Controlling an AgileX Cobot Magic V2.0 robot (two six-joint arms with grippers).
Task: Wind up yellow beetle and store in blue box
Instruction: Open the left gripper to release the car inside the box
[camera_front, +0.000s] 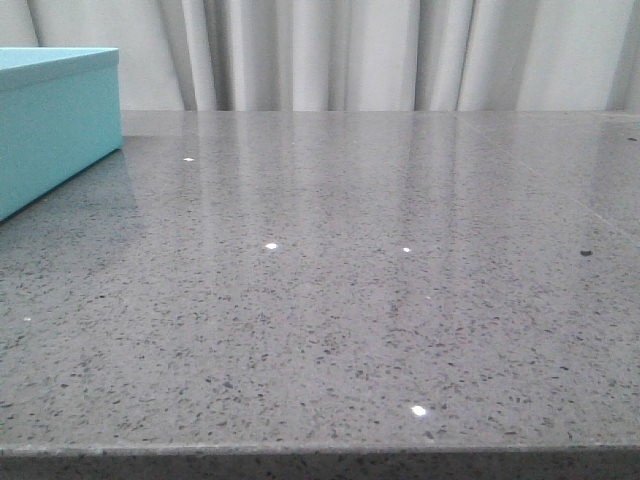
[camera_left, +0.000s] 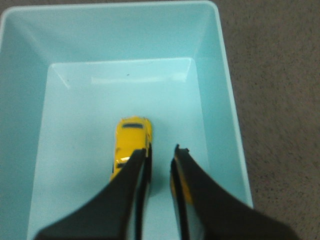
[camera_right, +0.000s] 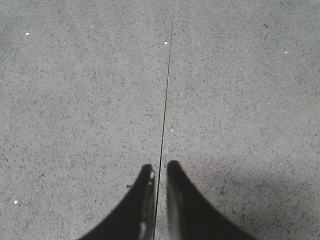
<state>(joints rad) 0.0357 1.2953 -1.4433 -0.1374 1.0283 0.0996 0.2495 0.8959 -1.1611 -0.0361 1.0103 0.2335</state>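
Front view: the box (camera_front: 55, 120) stands at the far left of my grey speckled worktop (camera_front: 350, 300), before pale curtains (camera_front: 380, 50).

Left wrist view: my left tool (camera_left: 160, 155) hangs over the open box (camera_left: 222, 100), jaws slightly apart and holding nothing; the beetle (camera_left: 131, 140) rests on the box floor beneath them.

Right wrist view: my right tool (camera_right: 159, 170) hovers over a seam (camera_right: 167, 90) in the worktop, nearly closed and empty.

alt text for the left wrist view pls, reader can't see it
A small yellow beetle toy car sits on the floor of the open blue box, seen from above. The left gripper hangs over it, its two dark fingers slightly apart and covering the car's near end. Speckled grey table shows beside the box.
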